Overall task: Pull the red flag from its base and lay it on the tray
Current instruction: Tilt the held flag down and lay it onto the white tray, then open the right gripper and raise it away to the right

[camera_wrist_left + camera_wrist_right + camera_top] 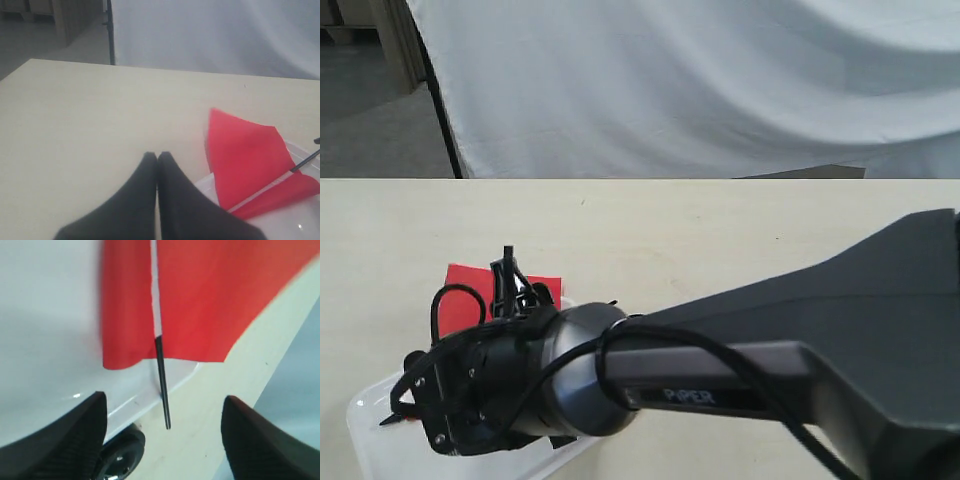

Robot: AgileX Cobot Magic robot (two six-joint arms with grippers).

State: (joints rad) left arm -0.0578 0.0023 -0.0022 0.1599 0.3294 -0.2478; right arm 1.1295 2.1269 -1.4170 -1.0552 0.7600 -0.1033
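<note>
The red flag (200,295) lies on the white tray (50,340) with its far part sticking up. Its black-and-white stick (161,365) crosses the rim, and the black end hangs over the table. My right gripper (165,399) hovers open above the stick's end, touching nothing. The round black base (120,460) sits on the table against the tray's rim, partly behind one finger. In the exterior view my right arm (740,340) reaches across to the tray (365,425), hiding most of it, and the flag (470,280) shows beyond it. My left gripper (158,156) is shut and empty, left of the flag (245,160).
The pale table (720,230) stretches back to a white curtain (700,90). A corner of the tray (295,227) lies close to the left gripper's fingers. Bare floor shows past the table's far left corner.
</note>
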